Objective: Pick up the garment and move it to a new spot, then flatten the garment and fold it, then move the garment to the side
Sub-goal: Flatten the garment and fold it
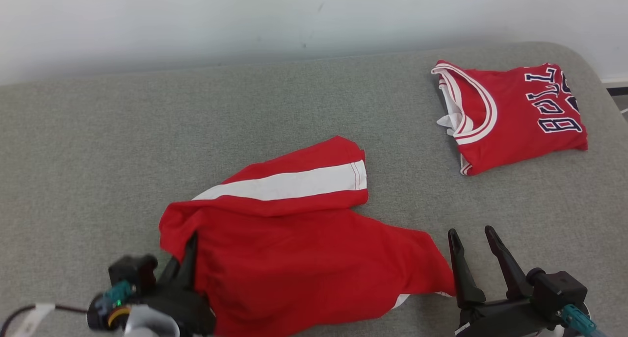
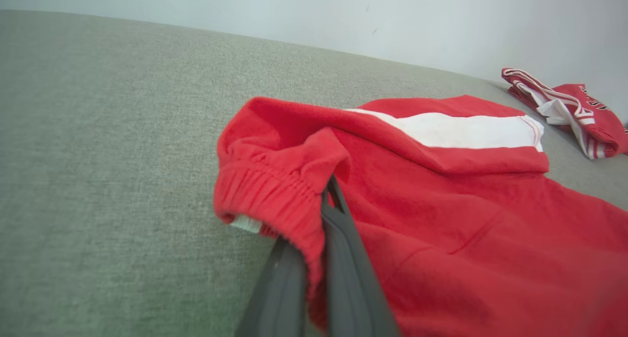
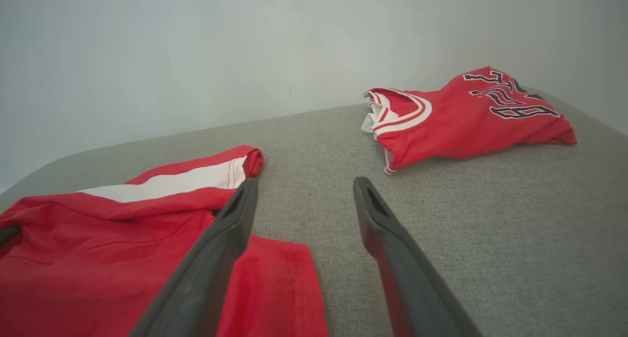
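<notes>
Head view: the red garment (image 1: 304, 248), crossed by a white stripe (image 1: 289, 185), is seen spread and rumpled on the near middle of the grey fabric surface (image 1: 98, 155). Its gathered elastic edge at the near left is pinched by the left gripper (image 1: 189, 251), whose two dark fingers are closed together on the cloth, which is lifted slightly there in the left wrist view. The right gripper (image 1: 470, 234) is held just beside the garment's near right corner, fingers spread wide and nothing between them. A folded red jersey (image 1: 515, 114) with white trim and dark lettering is laid well apart at the far right, near the surface's rounded corner. The woven grey surface is backed along its far edge by a plain pale wall (image 1: 196, 23), marked by a few small dark specks.
</notes>
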